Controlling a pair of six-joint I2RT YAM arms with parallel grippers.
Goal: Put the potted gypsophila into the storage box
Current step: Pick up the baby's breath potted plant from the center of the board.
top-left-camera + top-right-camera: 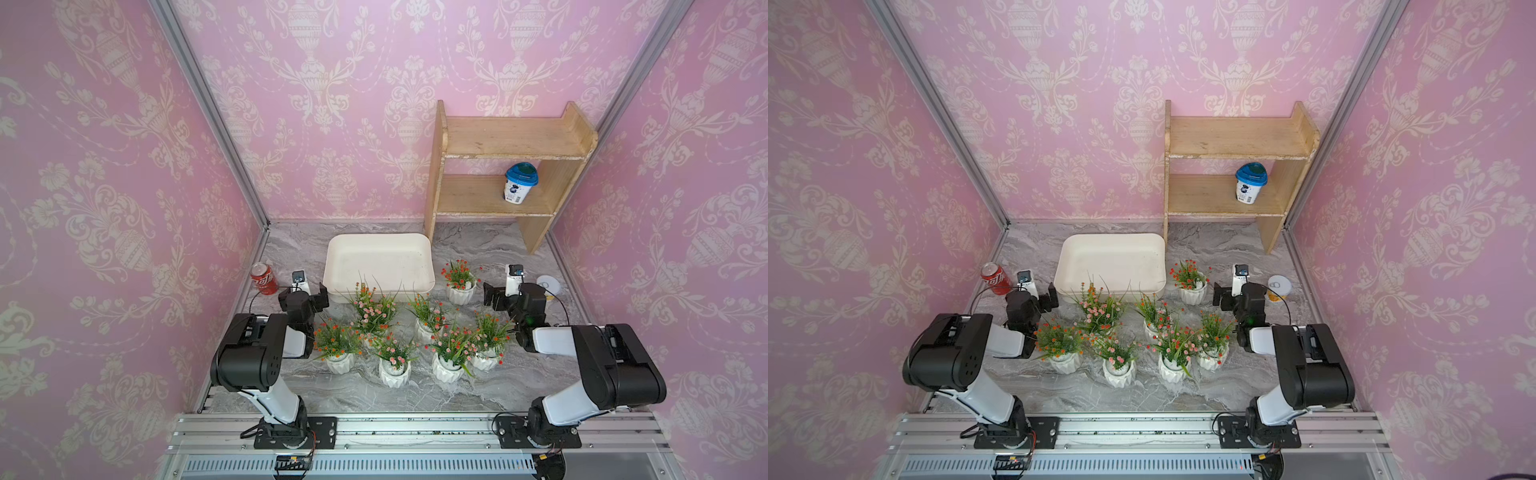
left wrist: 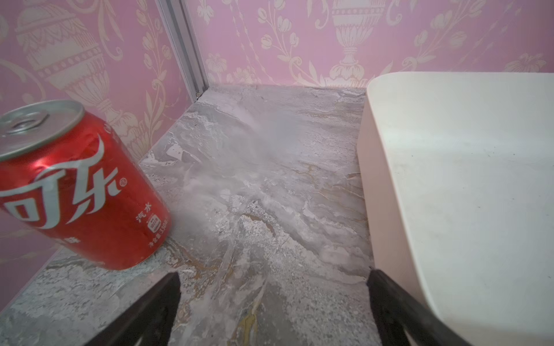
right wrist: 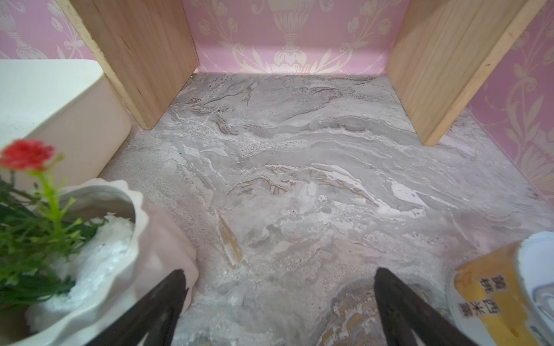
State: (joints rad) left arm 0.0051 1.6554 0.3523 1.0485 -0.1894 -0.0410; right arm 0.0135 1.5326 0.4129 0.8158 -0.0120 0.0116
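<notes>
On the marble surface (image 1: 374, 399), all seven pots (image 1: 394, 372) stand upright, outside the box (image 1: 378, 237). Six bunch together between the two arms, just in front of the box's near long side; sprigs of the rearmost one overlap the box rim in both top views. Lone pot (image 1: 460, 291), red blossoms, sits just beside the box's near right corner, apart from the bunch. Box lies toward the back wall, next to the left leg of the shelf (image 1: 511, 137). Left gripper (image 2: 275, 272) is low between the can (image 1: 264, 278) and the box's left end, its fingers (image 2: 156, 305) spread wide, pinching nothing, only bare surface between them; one finger is close to the box wall, contact can't tell. Right gripper (image 3: 279, 270) is low between the lone pot and the tin (image 1: 548, 284), pointing at the gap under the shelf, its fingers (image 3: 401, 299) spread wide too, nothing held. Lone pot is just beside that gripper on its left side, white filler showing inside the rim. Tin, yellow label, white lid, is near its right side. Can is red, dented, standing by the left wall. Tub (image 1: 519, 185) with blue lid stands on the shelf's lower tier.
</notes>
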